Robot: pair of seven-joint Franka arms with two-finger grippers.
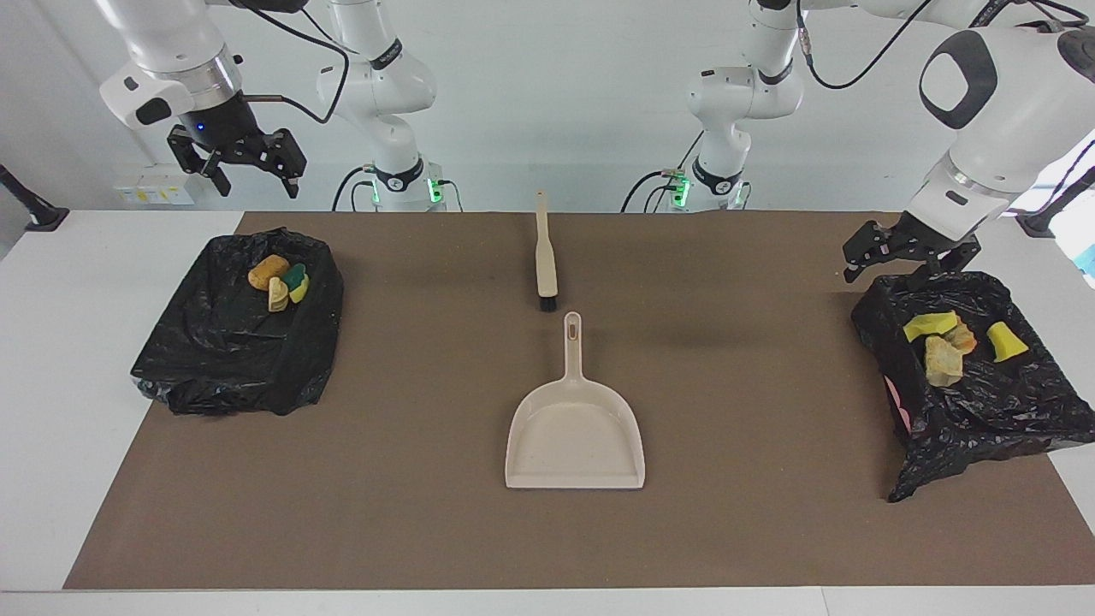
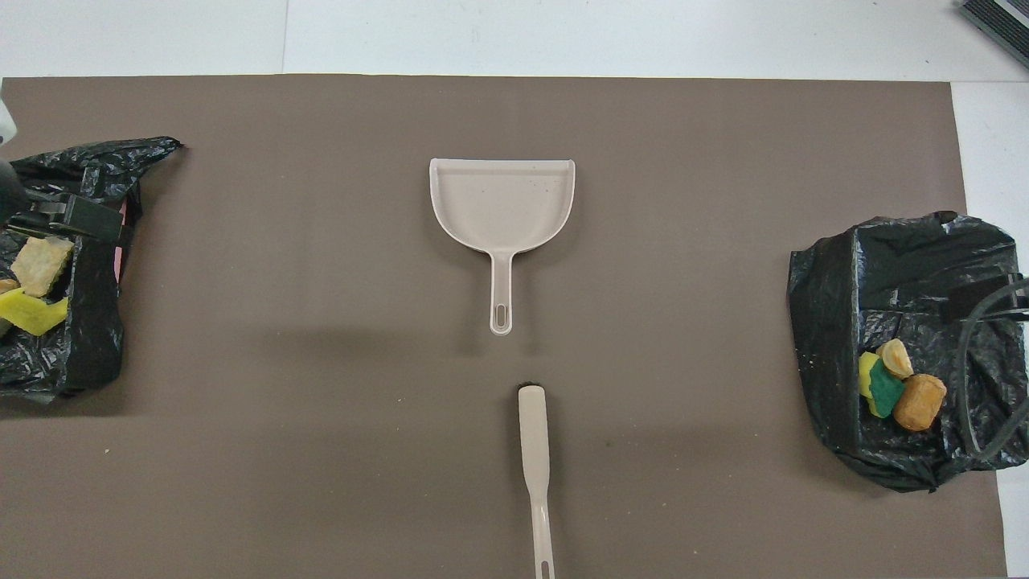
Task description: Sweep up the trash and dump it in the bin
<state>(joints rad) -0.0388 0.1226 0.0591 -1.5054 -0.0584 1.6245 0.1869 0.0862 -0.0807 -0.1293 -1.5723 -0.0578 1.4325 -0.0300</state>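
Observation:
Trash lies in two black-bagged bins. Orange, green and yellow pieces [image 1: 278,282] [image 2: 892,386] sit in the bin [image 1: 231,359] [image 2: 884,265] at the right arm's end. Yellow and tan pieces [image 1: 949,342] [image 2: 32,281] sit in the bin [image 1: 984,411] [image 2: 88,346] at the left arm's end. My left gripper [image 1: 888,272] hangs open and holds nothing, high over that bin. High above the table, by the other bin, my right gripper [image 1: 255,186] is open and holds nothing.
A beige dustpan [image 1: 575,428] [image 2: 502,201] lies mid-table on the brown mat, handle toward the robots. A beige brush [image 1: 545,257] [image 2: 534,458] lies in line with it, nearer the robots, bristles toward the pan. White table borders the mat [image 1: 770,513].

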